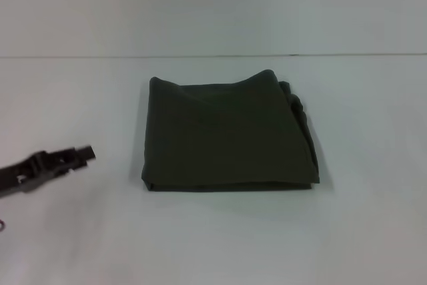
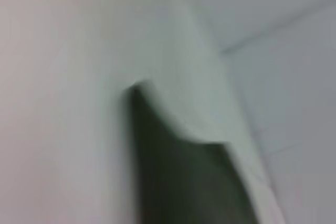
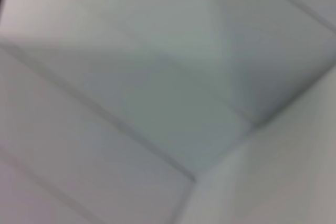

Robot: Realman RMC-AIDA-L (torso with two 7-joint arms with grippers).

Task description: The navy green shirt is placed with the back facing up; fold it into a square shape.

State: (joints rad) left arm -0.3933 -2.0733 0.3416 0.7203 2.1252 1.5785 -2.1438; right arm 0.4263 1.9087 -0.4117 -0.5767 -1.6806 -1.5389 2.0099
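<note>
At the left edge of the head view the left gripper (image 1: 85,154) reaches in low over the white table (image 1: 373,231), its dark tip pointing toward the middle; its jaws look drawn together with nothing between them, and it stands well apart from the cloth. To its right, near the centre of the table, lies the navy green shirt (image 1: 227,135), folded into a roughly square block with several layers stacked. Its left and near edges run straight, its far edge dips in a shallow curve between two raised corners, and the layers at its right side are bunched and slightly stepped. No lettering shows on the upper face. The left wrist view catches a dark blurred patch of the shirt (image 2: 178,177) against the pale surface. The right gripper appears in no view, so I cannot tell its jaws' state; the right wrist view shows only pale panels and seams
</note>
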